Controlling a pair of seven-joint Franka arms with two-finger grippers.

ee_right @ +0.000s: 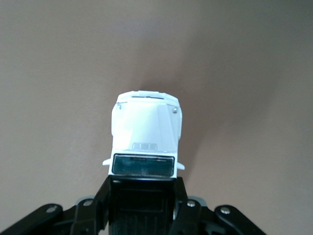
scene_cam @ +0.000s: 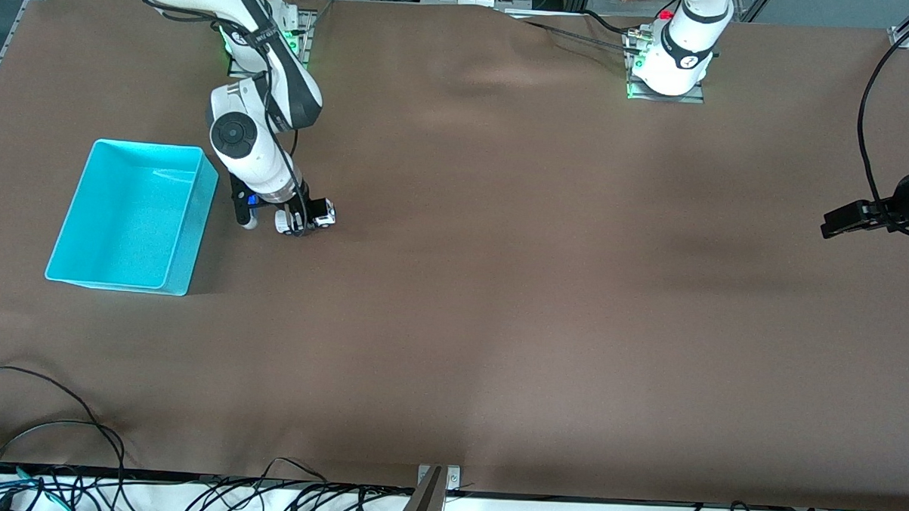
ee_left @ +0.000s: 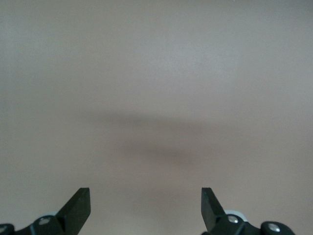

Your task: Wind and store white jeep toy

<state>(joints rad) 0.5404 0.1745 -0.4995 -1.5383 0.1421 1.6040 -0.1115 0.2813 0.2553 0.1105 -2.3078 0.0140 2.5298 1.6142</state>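
The white jeep toy [scene_cam: 316,214] is held above the brown table beside the cyan bin [scene_cam: 132,214], toward the right arm's end. My right gripper [scene_cam: 301,218] is above the table and shut on the jeep's black-roofed cabin. In the right wrist view the jeep [ee_right: 145,132] shows its white hood and dark windshield, with my fingers [ee_right: 100,200] pressed against both sides of the roof. My left gripper [ee_left: 145,208] is open and empty over bare table; the left arm waits at the table's edge at the left arm's end [scene_cam: 872,217].
The cyan bin is open-topped with nothing in it, about a hand's width from the jeep. Brown cloth [scene_cam: 499,287] covers the whole table. Cables [scene_cam: 40,438] lie along the edge nearest the front camera.
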